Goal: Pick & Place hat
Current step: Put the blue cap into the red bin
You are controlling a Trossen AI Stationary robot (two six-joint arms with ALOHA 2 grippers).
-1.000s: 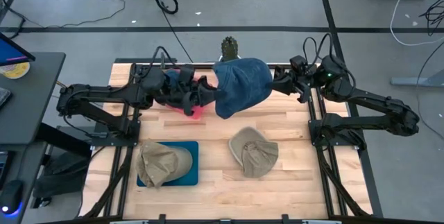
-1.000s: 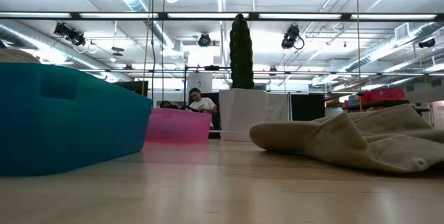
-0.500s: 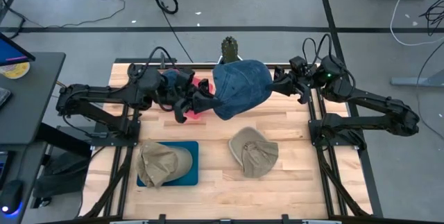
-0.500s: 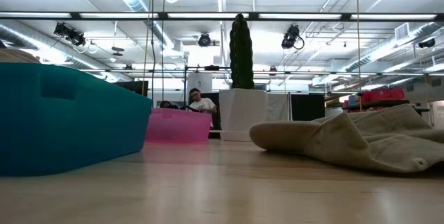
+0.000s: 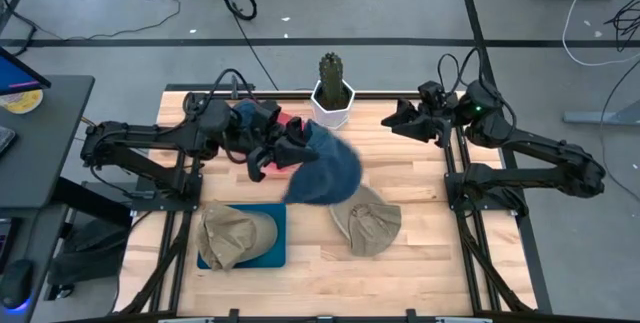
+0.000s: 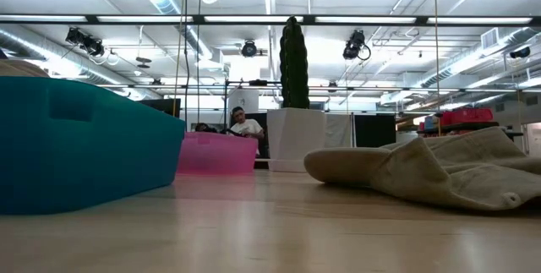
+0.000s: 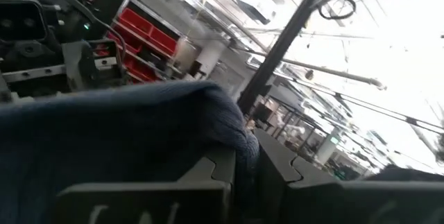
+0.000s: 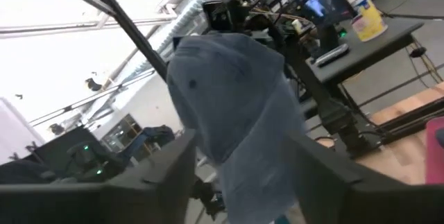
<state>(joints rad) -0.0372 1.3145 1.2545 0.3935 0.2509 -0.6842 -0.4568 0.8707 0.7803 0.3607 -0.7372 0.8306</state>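
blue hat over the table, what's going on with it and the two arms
The left hand is shut on the blue hat, which hangs from it above the wooden table, near the pink bin. The right hand stands open and apart from it, near the potted cactus. One tan hat lies on the table, another in the teal bin.

A: Entry one, blue hat point(image 5: 322, 171): blurred in the high view; its brim cannot be told from its crown.

B: Entry two, pink bin point(image 5: 287, 123): mostly hidden under the left gripper point(image 5: 283, 149) and the hat; only a corner shows.

A: Entry three, teal tray point(image 6: 84, 142): cut off by the low view's left edge.

B: Entry four, tan hat point(image 6: 439, 171): cut off at the right edge there.

A: Entry five, right gripper point(image 8: 243, 175): its fingers run out of the wrist picture's bottom edge.
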